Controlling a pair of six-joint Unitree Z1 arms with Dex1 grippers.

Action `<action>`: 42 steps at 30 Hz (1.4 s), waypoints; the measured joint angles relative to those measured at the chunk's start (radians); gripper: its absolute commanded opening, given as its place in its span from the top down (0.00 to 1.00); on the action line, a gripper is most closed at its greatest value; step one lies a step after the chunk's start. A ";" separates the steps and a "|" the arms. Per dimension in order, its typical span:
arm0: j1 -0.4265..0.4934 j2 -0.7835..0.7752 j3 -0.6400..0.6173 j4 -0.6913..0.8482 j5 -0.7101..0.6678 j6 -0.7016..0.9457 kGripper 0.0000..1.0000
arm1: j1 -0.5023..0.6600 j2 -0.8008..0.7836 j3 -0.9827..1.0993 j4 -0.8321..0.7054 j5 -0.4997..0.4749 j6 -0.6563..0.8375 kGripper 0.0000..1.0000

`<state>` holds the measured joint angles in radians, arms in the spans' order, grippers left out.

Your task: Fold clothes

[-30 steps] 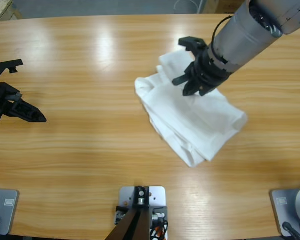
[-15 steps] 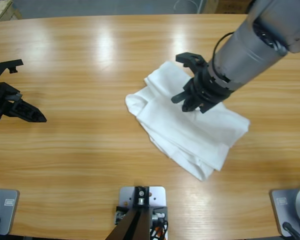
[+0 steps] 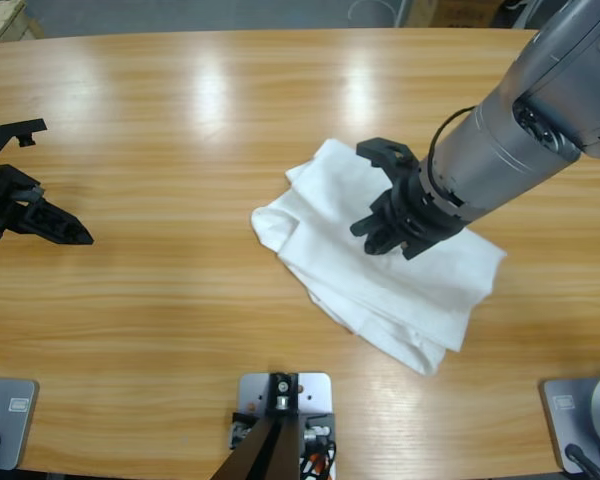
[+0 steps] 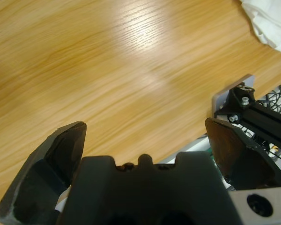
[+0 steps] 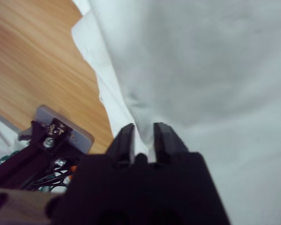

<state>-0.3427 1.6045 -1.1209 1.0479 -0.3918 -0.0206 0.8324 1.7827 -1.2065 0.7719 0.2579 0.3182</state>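
Note:
The white T-shirt [image 3: 425, 285] lies bunched and partly folded right of the table's middle. My right gripper [image 3: 382, 236] comes in from the upper right and hovers a little above it. In the right wrist view its jaws [image 5: 144, 132] stand close together with a ridge of the white cloth [image 5: 201, 70] pinched between them. At the table's far left edge my left gripper [image 3: 52, 224] hovers over bare wood. Its jaws [image 4: 145, 136] are wide apart with nothing between them, and a corner of the shirt [image 4: 270, 24] shows far off.
The wooden table [image 3: 180, 130] stretches bare between the two arms. The right arm's thick silver forearm [image 3: 520, 130] hangs over the shirt's far right part.
The right gripper has moved toward the table's near edge, pulling the shirt's cloth with it. The shirt has shifted nearer and lies flatter. The left arm has stayed put.

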 measured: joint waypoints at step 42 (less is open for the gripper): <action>-0.010 0.010 0.000 0.000 0.000 0.000 0.00 | -0.005 -0.028 0.071 0.066 -0.224 0.081 0.09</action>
<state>-0.3526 1.6148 -1.1209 1.0479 -0.3918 -0.0206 0.8277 1.7543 -1.1358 0.8382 0.0336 0.3989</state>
